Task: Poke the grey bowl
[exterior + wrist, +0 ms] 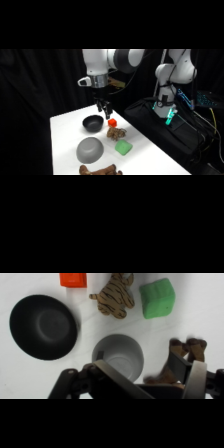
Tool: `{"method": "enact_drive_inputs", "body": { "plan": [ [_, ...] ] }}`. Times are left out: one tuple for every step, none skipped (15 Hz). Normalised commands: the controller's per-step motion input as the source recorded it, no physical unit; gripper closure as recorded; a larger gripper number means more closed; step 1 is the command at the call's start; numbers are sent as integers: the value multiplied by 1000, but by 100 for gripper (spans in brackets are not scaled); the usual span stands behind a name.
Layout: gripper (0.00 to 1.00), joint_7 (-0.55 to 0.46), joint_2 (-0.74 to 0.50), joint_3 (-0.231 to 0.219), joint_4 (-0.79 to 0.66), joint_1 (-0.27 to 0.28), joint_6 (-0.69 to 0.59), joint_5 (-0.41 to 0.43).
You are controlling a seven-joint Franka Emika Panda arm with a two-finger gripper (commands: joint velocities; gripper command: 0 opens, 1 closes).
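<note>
The grey bowl (90,150) is a matte mid-grey round bowl near the table's front left. It is one of the larger items there. In the wrist view the grey bowl (118,355) lies low in the centre, partly behind the black linkage. My gripper (104,107) hangs high above the table, its fingers over the area of the grey bowl and the brown toy. It touches nothing. From the wrist, the gripper (150,368) is open with nothing between its fingers (197,379).
A glossy black bowl (92,123) sits behind the grey one, with a red block (112,122) to its right. A tiger toy (116,133) and a green block (123,147) lie right of the grey bowl. A brown toy (100,171) rests at the front edge.
</note>
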Motion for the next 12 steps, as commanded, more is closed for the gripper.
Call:
{"method": "enact_drive_inputs", "body": {
  "plan": [
    [0, 3, -1, 24, 10, -22, -16, -3],
    [0, -6, 24, 31, 75, -21, -100, 45],
    [0, -19, 46, 40, 134, -13, -129, 36],
    [0, 16, 79, 44, 213, -1, -148, 12],
    [0, 37, 142, 47, 350, 5, -205, 24],
    [0, -2, 185, 49, 448, 1, -280, 69],
    [0, 12, 214, 42, 506, 4, -303, 35],
    [0, 25, 254, 35, 575, 3, -331, 37],
    [0, 53, 317, 26, 664, -1, -376, 39],
    [0, 70, 367, 19, 722, -2, -396, 28],
    [0, 36, 416, 18, 774, -7, -411, 30],
    [0, -4, 436, 24, 788, -15, -399, 61]
  ]
}}
